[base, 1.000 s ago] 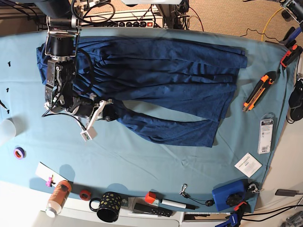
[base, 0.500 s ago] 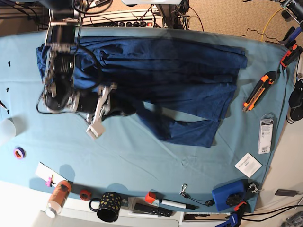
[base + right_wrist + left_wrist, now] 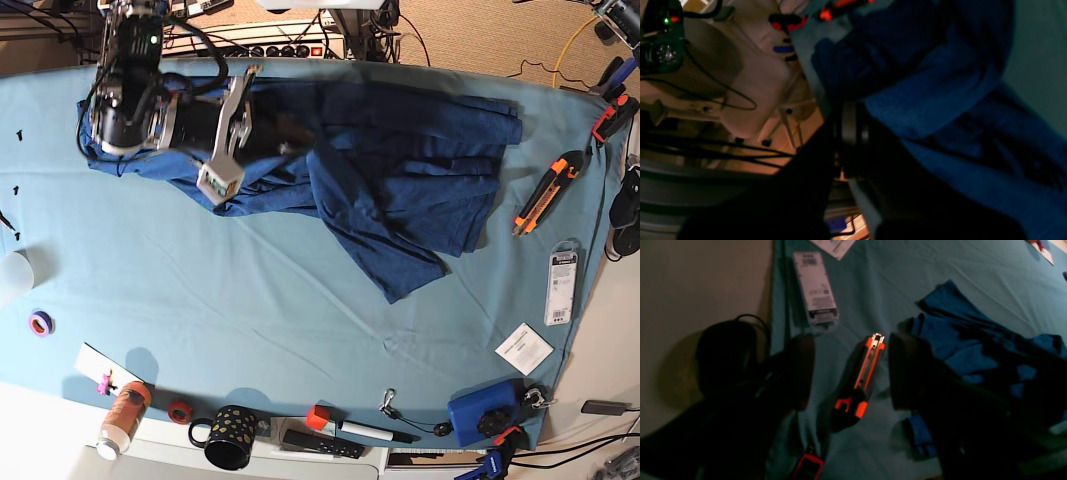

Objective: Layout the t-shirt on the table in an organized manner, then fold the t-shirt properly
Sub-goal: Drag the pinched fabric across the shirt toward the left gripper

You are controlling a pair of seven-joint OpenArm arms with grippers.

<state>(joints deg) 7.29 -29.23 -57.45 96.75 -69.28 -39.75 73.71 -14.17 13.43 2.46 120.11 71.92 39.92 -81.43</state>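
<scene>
Fabric of the t-shirt (image 3: 400, 170) runs long from nine to three o'clock across the far half of the table (image 3: 300, 330), with one loose flap trailing toward five o'clock. The right gripper (image 3: 262, 125), fingers pressed together on a fold of that cloth, sits over the shirt's middle and is much the nearer arm. Out past the three-o'clock hem, the left gripper (image 3: 850, 370) hangs half open and empty over an orange utility knife (image 3: 862, 380).
</scene>
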